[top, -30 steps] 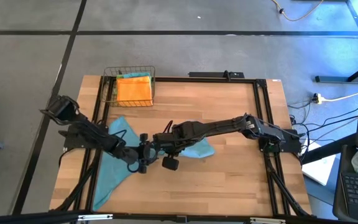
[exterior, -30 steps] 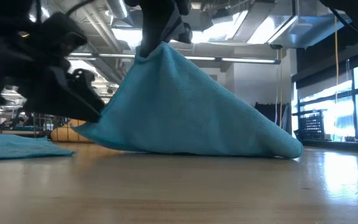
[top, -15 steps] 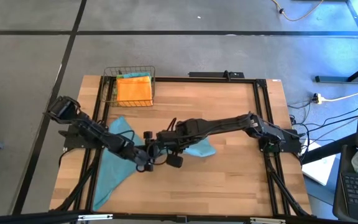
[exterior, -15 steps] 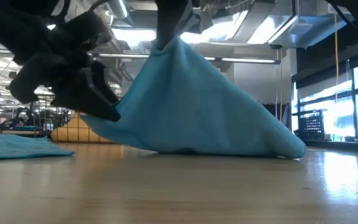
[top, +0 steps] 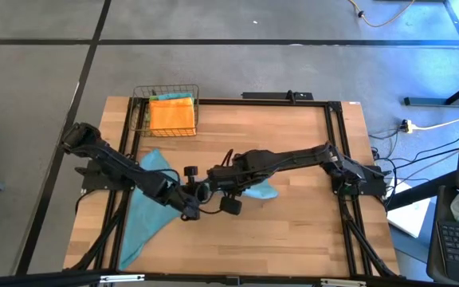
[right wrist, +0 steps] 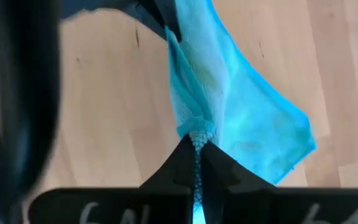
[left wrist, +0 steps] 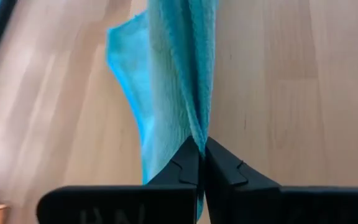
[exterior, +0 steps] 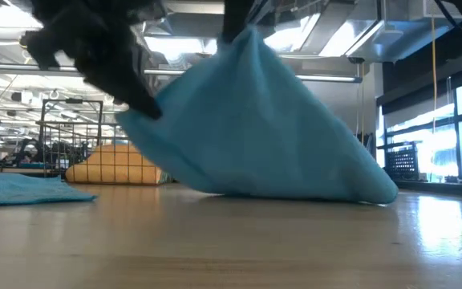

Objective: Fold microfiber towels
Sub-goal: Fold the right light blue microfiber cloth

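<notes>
Slippage is the risk: left tool [left wrist: 201,146] and right tool [right wrist: 196,144] each pinch only a thin edge of the teal towel [exterior: 255,128], whose far corner drags on the tabletop [exterior: 231,241].

Both my arms cross mid-table, blocking passage there along with the raised teal towel [top: 260,190]. The wire basket [top: 166,111] occupies the far left corner. Bare table [top: 293,239] lies open along the near edge

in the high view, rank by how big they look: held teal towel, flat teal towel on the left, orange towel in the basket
1. Flat teal microfiber towel, largest.
2. Folded orange microfiber towel.
3. Held teal microfiber towel: looks smallest, but the arms hide much of it, so unsure.
</notes>
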You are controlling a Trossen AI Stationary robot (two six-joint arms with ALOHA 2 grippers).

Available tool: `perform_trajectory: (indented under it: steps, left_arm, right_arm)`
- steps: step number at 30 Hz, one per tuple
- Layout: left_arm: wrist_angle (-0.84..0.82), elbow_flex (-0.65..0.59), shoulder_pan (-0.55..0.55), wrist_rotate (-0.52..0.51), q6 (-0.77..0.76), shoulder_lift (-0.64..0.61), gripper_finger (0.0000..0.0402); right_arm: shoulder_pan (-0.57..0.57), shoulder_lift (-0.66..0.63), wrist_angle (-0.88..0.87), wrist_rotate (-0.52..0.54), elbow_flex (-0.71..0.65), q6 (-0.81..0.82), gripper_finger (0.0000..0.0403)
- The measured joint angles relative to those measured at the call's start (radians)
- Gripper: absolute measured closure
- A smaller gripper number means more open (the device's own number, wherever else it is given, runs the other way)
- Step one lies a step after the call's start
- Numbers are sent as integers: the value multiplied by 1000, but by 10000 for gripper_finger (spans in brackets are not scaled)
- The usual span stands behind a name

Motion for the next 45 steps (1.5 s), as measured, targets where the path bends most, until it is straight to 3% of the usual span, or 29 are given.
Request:
perform_trajectory:
  steps: [6, 11, 14, 17, 19, 24, 29, 33, 38, 45]
  left_arm:
    - [-183, 130, -22, 36, -21, -107, 401]
    - [-220, 254, -20, 183, -20, -220, 401]
    - [-247, 345, 4, 321, -12, -258, 401]
    - [-316, 427, 24, 433, -12, -261, 401]
    - [-351, 446, 33, 446, 17, -257, 401]
    - [-386, 374, 98, 381, 121, -229, 401]
    - [-293, 205, 187, 361, 227, -169, 401]
    - [-191, 87, 295, 348, 315, -112, 401]
    - [-135, 27, 437, 377, 321, -64, 401]
    - [-122, 27, 549, 407, 320, -60, 401]
  right_arm:
    - [29, -115, 34, -81, 0, 23, 394]
    - [52, -195, 135, -200, 0, 99, 394]
    - [69, -223, 205, -240, 0, 125, 394]
    - [87, -235, 228, -217, 0, 131, 392]
    - [95, -235, 211, -152, -1, 90, 390]
    - [80, -228, 144, 36, -77, 13, 383]
    - [25, -227, 179, 176, -303, -89, 380]
    - [-47, -223, 312, 190, -562, -166, 380]
    - [-135, -224, 465, 194, -801, -231, 380]
    - [-208, -250, 621, 263, -871, -447, 380]
